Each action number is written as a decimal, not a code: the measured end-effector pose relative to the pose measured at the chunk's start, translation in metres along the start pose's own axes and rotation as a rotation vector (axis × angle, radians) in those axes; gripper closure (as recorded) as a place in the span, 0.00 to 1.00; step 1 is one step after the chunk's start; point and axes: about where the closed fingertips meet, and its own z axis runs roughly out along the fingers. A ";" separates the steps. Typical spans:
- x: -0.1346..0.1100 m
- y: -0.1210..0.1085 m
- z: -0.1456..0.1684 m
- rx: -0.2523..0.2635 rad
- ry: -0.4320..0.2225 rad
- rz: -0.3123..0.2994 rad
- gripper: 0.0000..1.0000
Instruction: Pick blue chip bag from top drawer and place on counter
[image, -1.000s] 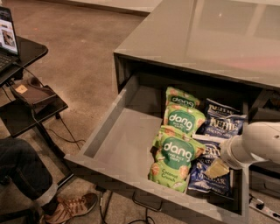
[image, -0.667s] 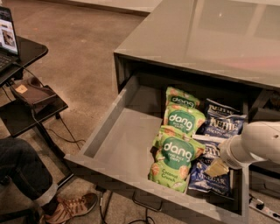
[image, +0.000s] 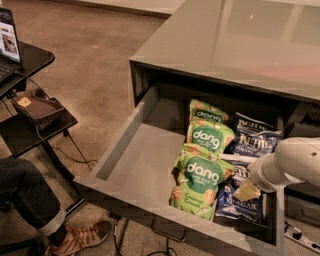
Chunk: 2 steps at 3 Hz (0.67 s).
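Grey counter (image: 240, 40) sits above the open top drawer (image: 135, 165). At right, the blue chip bag (image: 240, 204) lies lengthwise near-to-far, top far. The gripper (image: 254, 182) is over it; I cannot tell its grasp.

A smooth white arm (image: 292, 162), rounded and tube-like, is seen up and right of the claw (image: 248, 190), which is mostly hidden beneath its end.
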 end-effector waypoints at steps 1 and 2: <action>-0.003 0.001 0.002 -0.015 0.000 -0.003 0.47; -0.003 0.001 0.001 -0.016 0.000 -0.003 0.72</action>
